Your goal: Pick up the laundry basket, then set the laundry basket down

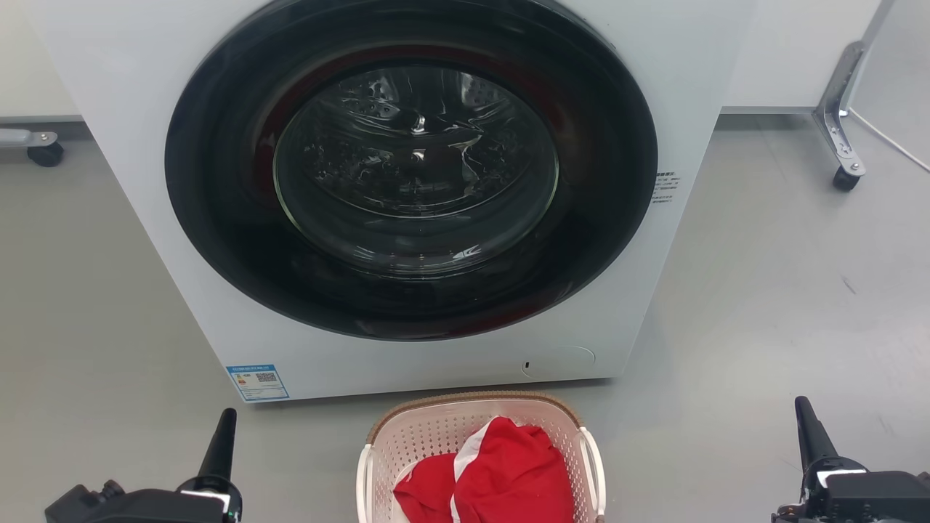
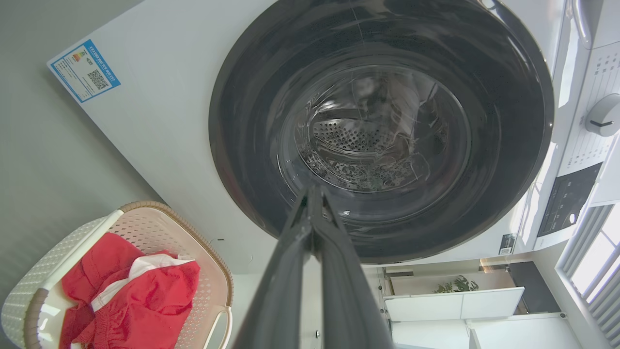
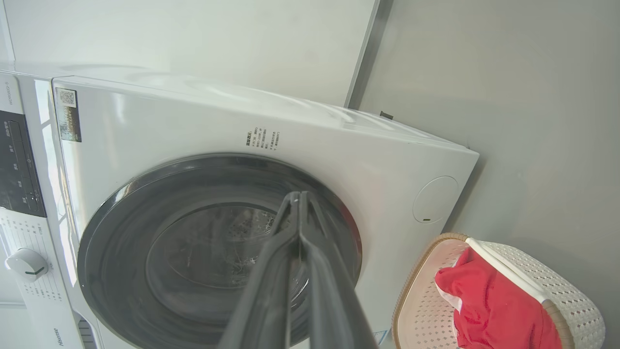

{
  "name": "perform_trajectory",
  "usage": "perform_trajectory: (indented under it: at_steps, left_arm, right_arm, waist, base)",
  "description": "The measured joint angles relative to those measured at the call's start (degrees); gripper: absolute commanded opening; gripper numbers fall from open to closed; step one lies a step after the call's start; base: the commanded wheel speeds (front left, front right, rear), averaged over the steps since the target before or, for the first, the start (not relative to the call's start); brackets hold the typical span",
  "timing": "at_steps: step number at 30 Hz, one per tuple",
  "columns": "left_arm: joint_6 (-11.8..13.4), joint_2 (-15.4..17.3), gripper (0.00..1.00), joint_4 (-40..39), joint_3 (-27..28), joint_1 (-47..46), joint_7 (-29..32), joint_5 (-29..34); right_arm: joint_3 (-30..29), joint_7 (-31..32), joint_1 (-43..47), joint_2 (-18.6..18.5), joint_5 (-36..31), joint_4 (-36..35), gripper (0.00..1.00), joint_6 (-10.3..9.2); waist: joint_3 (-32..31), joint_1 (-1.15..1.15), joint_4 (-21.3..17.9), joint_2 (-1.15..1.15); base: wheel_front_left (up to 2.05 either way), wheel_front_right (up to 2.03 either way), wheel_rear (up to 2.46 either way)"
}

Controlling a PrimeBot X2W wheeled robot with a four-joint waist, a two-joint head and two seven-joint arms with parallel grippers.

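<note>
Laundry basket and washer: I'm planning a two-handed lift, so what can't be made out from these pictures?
- Near end of the laundry basket: cut off by the bottom edge in the head view and both wrist views.
- Its floor, and anything lower down: hidden under the red cloth in every view.
- Print on the blue label of the washer: too small in the head and left wrist views.

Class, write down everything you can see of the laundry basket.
The laundry basket is pale pinkish-white plastic, rounded-rectangular, with perforated walls, a brown woven-look rim and white side handles. It stands upright on the grey floor just before the washer, holding red-and-white cloth.
</note>
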Motion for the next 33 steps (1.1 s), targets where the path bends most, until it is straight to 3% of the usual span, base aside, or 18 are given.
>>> perform_trajectory:
  at_steps: [15, 33]
  left_arm:
    - [-2.34, -1.01, 0.00, 1.74, 3.47, -2.06, 2.92, -11.69]
    - [-2.45, -1.12, 0.00, 1.92, 3.58, -2.07, 2.93, -12.62]
  right_arm:
    - [-3.79, 3.34, -1.01, 1.59, 11.66, 1.09, 0.00, 2.08]
    - [-3.93, 3.44, -1.18, 1.67, 11.89, 1.12, 0.00, 2.30]
  waist:
    - [0.05, 0.00, -0.15, 0.00]
    - [0.05, 0.00, -0.15, 0.00]
  base:
    - [0.00, 0.00, 0.00]
    - [0.00, 0.00, 0.00]
